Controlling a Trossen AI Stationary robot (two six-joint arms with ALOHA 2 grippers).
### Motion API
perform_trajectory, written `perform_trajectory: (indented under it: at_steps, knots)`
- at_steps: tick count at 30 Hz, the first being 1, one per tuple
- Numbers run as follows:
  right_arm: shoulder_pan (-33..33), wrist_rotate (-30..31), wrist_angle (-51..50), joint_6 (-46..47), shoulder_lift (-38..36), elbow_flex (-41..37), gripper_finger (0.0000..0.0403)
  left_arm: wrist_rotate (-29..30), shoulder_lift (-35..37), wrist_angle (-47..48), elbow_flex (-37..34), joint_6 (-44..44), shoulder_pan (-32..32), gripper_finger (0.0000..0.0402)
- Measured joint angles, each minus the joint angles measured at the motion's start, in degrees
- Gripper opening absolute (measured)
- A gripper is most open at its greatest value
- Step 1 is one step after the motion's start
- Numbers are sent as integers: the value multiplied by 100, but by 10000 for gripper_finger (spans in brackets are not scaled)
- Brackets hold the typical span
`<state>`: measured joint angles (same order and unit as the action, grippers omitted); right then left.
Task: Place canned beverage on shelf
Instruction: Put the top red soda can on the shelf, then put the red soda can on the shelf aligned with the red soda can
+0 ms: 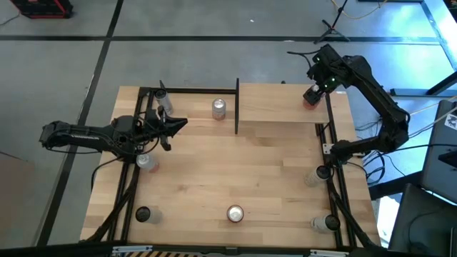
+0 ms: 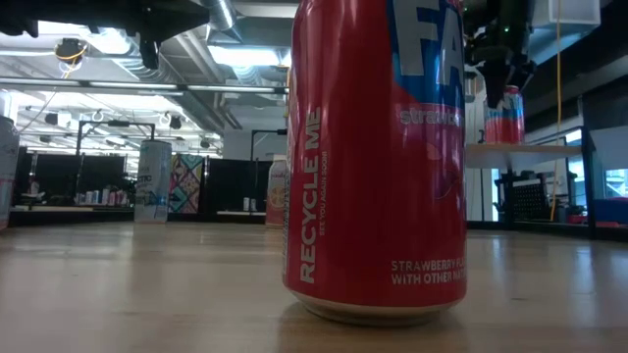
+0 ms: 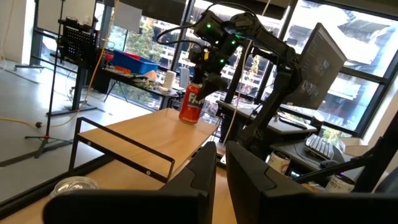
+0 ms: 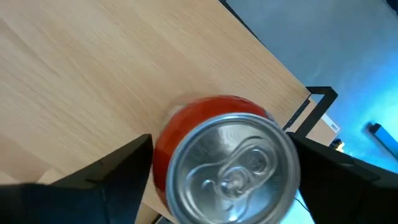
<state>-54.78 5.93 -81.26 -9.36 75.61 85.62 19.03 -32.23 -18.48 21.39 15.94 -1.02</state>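
Near, low view: big red can (image 2: pixel 378 157) on counter (image 2: pixel 147 294), reads "RECYCLE ME", "STRAWBERRY". Left gripper (image 1: pixel 178 125), fingers closed, empty, waits mid-left. Far, upper right: task can (image 1: pixel 310 98) stands on shelf (image 1: pixel 278 103); right gripper (image 4: pixel 217 168) fingers spread either side, apparently let go. Best lift straight up, no nudging.
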Motion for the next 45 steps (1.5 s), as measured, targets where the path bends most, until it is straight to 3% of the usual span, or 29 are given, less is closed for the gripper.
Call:
perform_trajectory:
  at_steps: [7,12,18,22,26,30,35,41,45]
  knots:
    - [2,188,-202,6,-11,81,367,0,-1,1,0,0,2,31]
    - [2,240,-446,4,-13,628,368,0,-2,0,0,0,0,31]
    - [161,-270,-670,244,-20,1502,369,2,0,-2,0,-1,1,31]
    - [935,-780,-547,824,-50,1786,369,-5,0,-122,0,4,0,31]
    - [2267,-1089,-19,1554,-48,1788,369,-162,-1,-193,0,2,2,31]
    - [3744,-943,837,2088,74,1788,369,-177,-2,-195,0,3,2,31]
    - [5090,-513,1550,2437,345,1786,369,-164,-5,-181,0,2,2,34]
    - [5902,-560,2147,2794,858,1777,370,-752,-227,-140,28,31,14,82]
    - [6208,-1141,2508,3056,1148,1777,370,-1208,-646,-134,343,44,239,131]
